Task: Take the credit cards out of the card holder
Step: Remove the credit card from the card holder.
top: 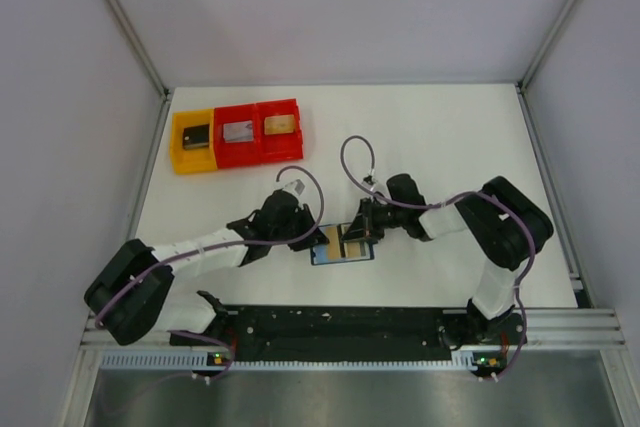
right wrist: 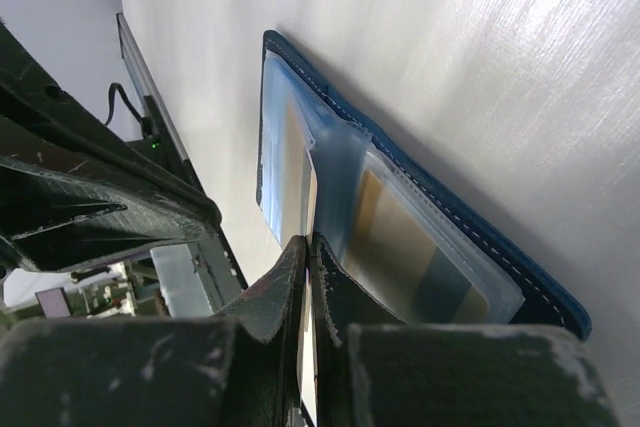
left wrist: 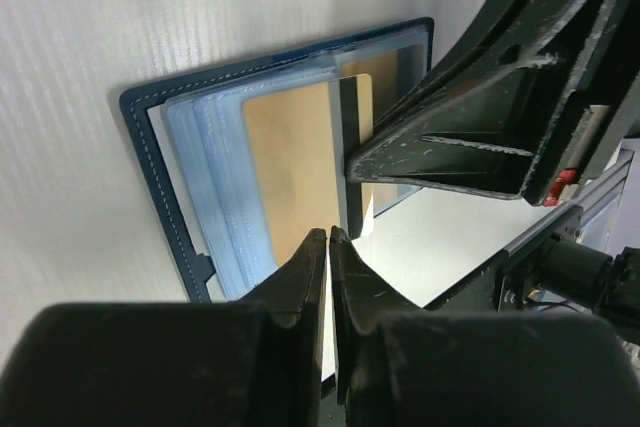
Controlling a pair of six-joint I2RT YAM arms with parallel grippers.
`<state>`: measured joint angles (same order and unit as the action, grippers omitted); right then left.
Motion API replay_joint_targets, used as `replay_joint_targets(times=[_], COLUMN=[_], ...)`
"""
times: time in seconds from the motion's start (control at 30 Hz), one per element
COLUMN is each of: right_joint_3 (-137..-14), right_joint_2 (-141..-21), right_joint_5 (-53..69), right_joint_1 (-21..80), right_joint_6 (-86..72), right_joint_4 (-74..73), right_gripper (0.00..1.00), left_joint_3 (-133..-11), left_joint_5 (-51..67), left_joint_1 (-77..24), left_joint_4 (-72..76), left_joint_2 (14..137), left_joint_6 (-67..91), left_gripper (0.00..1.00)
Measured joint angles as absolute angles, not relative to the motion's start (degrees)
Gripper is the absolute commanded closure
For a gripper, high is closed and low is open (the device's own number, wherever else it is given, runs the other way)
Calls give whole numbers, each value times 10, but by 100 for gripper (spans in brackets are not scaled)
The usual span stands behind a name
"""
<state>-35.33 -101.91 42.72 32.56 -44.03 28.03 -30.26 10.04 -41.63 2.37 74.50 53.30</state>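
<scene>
The card holder (top: pixel 343 246) lies open on the white table between my two grippers, its navy border (left wrist: pixel 140 137) framing clear sleeves. A tan card (left wrist: pixel 290 162) shows through one sleeve. The same card has a dark stripe (left wrist: pixel 355 112) and sticks out past the sleeve edge. My right gripper (right wrist: pixel 308 241) is shut on that card's thin edge (right wrist: pixel 311 197); it comes in from the right (top: pixel 356 232). A further gold card (right wrist: pixel 400 247) sits in the other sleeve. My left gripper (left wrist: pixel 328 236) has its jaws together over the holder's left part, with nothing seen between them.
A yellow bin (top: pixel 192 143) and two red bins (top: pixel 238 134) (top: pixel 281 127) stand at the back left, each with a card-like thing inside. The black rail with the arm bases (top: pixel 340 325) runs along the near edge, close in front of the holder.
</scene>
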Motion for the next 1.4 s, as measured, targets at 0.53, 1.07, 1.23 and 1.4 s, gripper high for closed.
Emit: replay_joint_targets(times=[0.53,1.07,1.23,1.4], right_joint_3=[-353,-333,-330,-335], right_joint_2=[-1037,-1032,-988,-913], right_joint_5=[443,480,476,448], right_joint_1=[321,264,252,241], right_joint_6=[-441,-435,-415,-365], right_joint_4=[292,287,242,147], right_gripper=[100,100,100,100], left_joint_3=[-315,-294,-294,-291], left_joint_5=[104,89,80,66], left_joint_1=[-414,-413,-412,-409], left_joint_4=[57,89,79,46], left_joint_2=[836,834,826,801], left_joint_6=[536,575,574,568], left_gripper=[100,100,100,98])
